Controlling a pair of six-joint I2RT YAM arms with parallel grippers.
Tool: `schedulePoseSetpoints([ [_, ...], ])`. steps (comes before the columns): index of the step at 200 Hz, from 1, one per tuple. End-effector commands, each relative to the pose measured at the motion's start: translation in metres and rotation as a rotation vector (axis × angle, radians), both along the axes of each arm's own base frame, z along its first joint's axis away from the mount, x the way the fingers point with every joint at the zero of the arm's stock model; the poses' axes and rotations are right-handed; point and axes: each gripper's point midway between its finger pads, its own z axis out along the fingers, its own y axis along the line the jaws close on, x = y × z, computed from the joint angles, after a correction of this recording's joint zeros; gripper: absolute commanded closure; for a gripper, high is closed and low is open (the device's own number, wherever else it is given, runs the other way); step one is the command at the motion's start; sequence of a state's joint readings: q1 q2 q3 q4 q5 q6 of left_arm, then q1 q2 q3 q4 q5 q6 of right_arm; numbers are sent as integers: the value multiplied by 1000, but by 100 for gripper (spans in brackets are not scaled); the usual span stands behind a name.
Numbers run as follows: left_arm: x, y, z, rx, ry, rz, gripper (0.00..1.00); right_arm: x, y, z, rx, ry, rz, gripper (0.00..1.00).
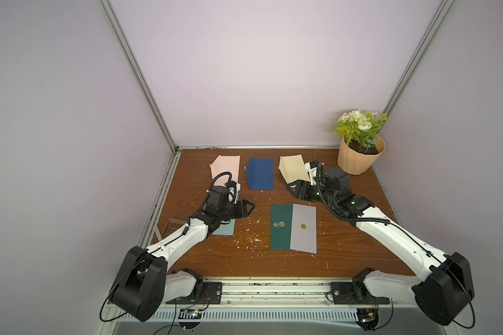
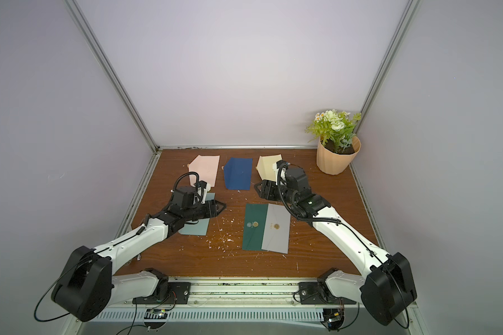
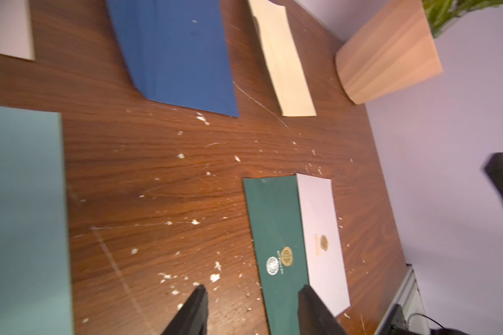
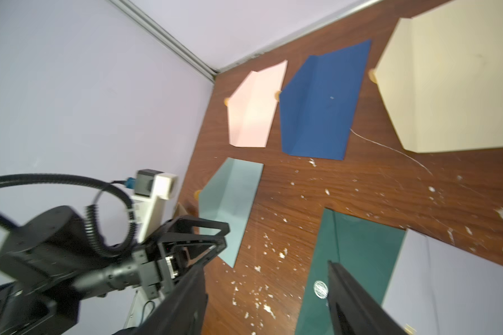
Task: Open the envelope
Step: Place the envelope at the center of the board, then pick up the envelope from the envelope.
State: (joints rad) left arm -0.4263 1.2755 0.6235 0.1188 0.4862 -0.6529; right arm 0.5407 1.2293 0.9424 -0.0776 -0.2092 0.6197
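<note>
A dark green envelope (image 1: 280, 226) (image 2: 254, 226) lies flat in the middle of the wooden table, with round seals on its closed flap. A grey envelope (image 1: 304, 229) (image 2: 276, 229), sealed too, overlaps its right side. My left gripper (image 1: 251, 206) (image 2: 222, 206) hovers left of them, open and holding nothing; in the left wrist view (image 3: 251, 288) the green envelope (image 3: 276, 232) shows past its fingers. My right gripper (image 1: 288, 187) (image 2: 257, 187) hangs just behind the pair, open and empty, with the green envelope (image 4: 355, 261) below its fingers (image 4: 340, 290).
Opened envelopes lie along the back: pink (image 1: 225, 168), blue (image 1: 260, 174) and cream (image 1: 294, 168). A teal one (image 1: 225, 230) lies under my left arm. A potted plant (image 1: 360, 158) stands at the back right corner. White paper crumbs (image 1: 251, 240) are scattered left of the green envelope.
</note>
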Motion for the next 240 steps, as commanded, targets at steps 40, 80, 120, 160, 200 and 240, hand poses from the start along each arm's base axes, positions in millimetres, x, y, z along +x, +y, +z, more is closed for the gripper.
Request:
schedulePoseSetpoints([
  [40, -12, -103, -7, -136, 1, -280, 48, -34, -62, -87, -189, 154, -190, 37],
  [80, -2, -126, -6, -253, 31, -299, 49, -38, -83, -111, -219, 195, -249, 40],
  [120, -22, -165, -3, -315, 50, -412, 50, -19, -95, -126, -198, 231, -275, 40],
  [160, -41, -196, -38, -222, 127, -441, 55, -8, -99, -132, -182, 243, -281, 40],
  [200, -49, -190, -74, -35, 174, -407, 58, 9, -114, -130, -156, 236, -312, 39],
  [240, -63, -182, -97, 66, 205, -401, 58, 28, -120, -142, -127, 252, -304, 40],
])
